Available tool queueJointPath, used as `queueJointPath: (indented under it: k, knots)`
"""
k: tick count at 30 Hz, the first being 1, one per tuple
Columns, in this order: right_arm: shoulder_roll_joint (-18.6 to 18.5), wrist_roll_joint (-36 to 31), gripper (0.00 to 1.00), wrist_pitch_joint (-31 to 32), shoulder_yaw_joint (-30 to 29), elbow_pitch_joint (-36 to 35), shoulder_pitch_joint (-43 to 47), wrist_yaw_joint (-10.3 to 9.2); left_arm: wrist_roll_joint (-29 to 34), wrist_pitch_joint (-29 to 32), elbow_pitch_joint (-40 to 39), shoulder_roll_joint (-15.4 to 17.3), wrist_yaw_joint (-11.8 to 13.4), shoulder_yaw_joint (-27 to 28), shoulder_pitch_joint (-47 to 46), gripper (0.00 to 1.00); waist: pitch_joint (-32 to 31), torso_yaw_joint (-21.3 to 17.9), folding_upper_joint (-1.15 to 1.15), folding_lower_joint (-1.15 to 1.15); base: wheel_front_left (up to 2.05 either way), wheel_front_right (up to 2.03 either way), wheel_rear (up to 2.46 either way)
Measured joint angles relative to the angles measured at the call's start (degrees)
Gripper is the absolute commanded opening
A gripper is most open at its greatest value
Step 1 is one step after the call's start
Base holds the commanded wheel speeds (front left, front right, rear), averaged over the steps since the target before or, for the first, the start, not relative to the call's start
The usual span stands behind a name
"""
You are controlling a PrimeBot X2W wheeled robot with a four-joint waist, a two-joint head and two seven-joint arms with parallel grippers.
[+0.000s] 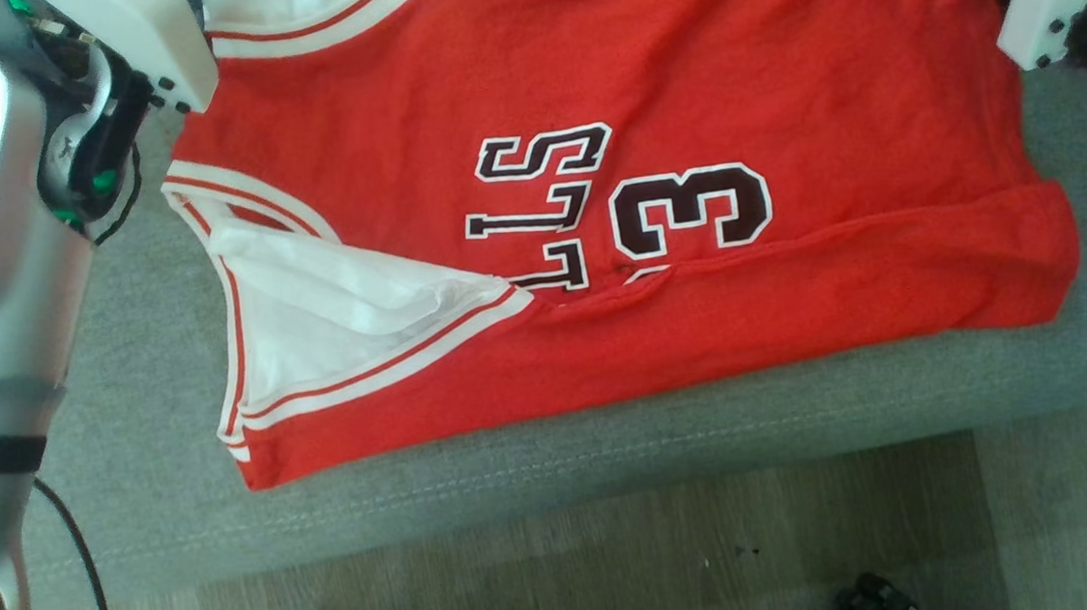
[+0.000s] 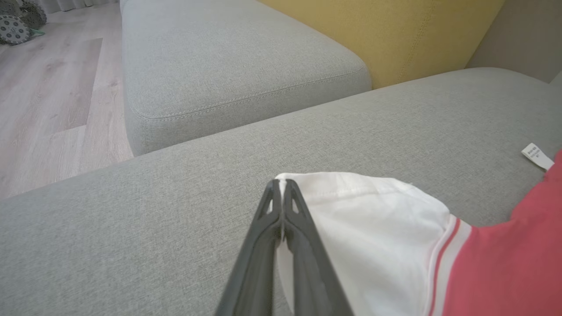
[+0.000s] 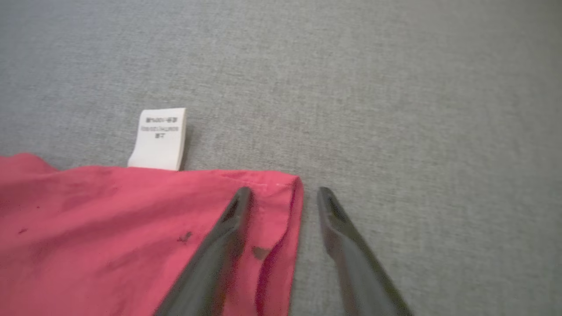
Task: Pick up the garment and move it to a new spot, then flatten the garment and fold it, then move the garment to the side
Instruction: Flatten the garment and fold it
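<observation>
The garment (image 1: 682, 90) is a red basketball jersey with dark lettering and a 3, spread on the grey sofa seat (image 1: 613, 445). Its near edge is folded up over the letters, and white lining (image 1: 331, 312) shows at the armhole. In the left wrist view my left gripper (image 2: 281, 182) is shut on the white corner of the garment (image 2: 377, 228), just above the seat. In the right wrist view my right gripper (image 3: 284, 193) is open, its two fingers straddling the red corner of the garment (image 3: 131, 219), left finger over the cloth and right finger over bare sofa.
A white care label (image 3: 160, 138) sticks out from the garment's far edge. A second grey seat cushion (image 2: 219, 57) and a yellow back cushion (image 2: 395, 35) lie beyond. Wooden floor (image 1: 525, 568) runs along the sofa's front edge, with a cable (image 1: 89, 573) hanging by my left arm.
</observation>
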Motion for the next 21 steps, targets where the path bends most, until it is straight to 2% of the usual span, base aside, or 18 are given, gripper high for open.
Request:
queueJointPath:
  k: [8, 16, 21]
  knots:
    - [-0.5, 2.2, 0.00, -0.7, 2.3, 0.3, 0.0, 0.00, -0.6, 0.0, 0.0, 0.7, 0.2, 0.0, 0.1, 0.00, -0.9, 0.2, 0.00, 0.00, 0.00, 0.00, 0.00]
    - [-0.4, 2.1, 0.00, -4.1, 2.8, 3.2, 0.0, 0.00, -1.2, -1.0, 0.9, 1.4, 2.5, 0.8, 0.3, 0.00, -1.5, 0.1, 0.00, 0.00, 0.00, 0.00, 0.00]
    - [0.0, 1.9, 0.00, -6.4, 2.8, 5.2, -0.6, 0.00, -1.4, -1.5, 1.9, 1.4, 3.1, 1.0, 0.3, 0.00, -1.5, -0.1, 0.00, 0.00, 0.00, 0.00, 0.00]
